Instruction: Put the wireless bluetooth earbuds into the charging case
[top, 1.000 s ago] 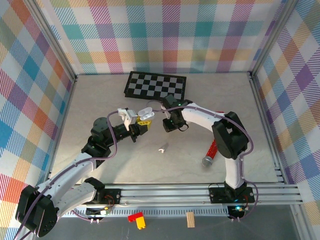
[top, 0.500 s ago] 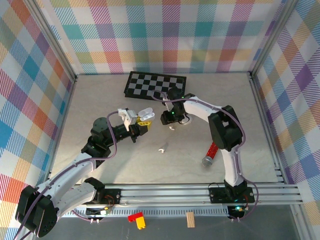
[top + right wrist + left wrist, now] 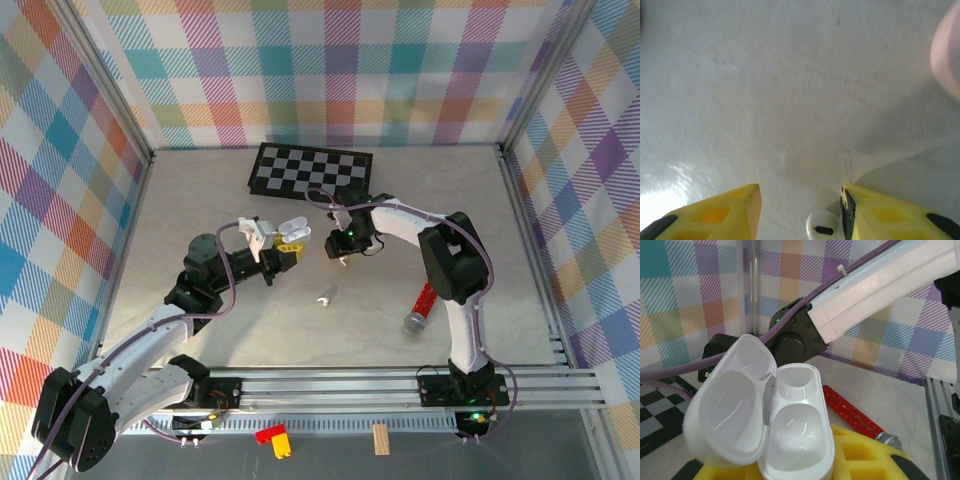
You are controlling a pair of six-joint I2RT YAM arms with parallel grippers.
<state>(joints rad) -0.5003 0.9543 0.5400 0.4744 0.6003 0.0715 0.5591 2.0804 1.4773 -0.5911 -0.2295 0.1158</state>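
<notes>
Case pinched in my L jaws, lid open so sockets face up for loading; R jaws spread astride earbud on counter, pre-pick.

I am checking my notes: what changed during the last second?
The right gripper moved down and slightly sideways; an earbud not seen a second ago now lies on the table between its open jaws. The left gripper still holds the open case; the second earbud and microphone did not move.
</notes>
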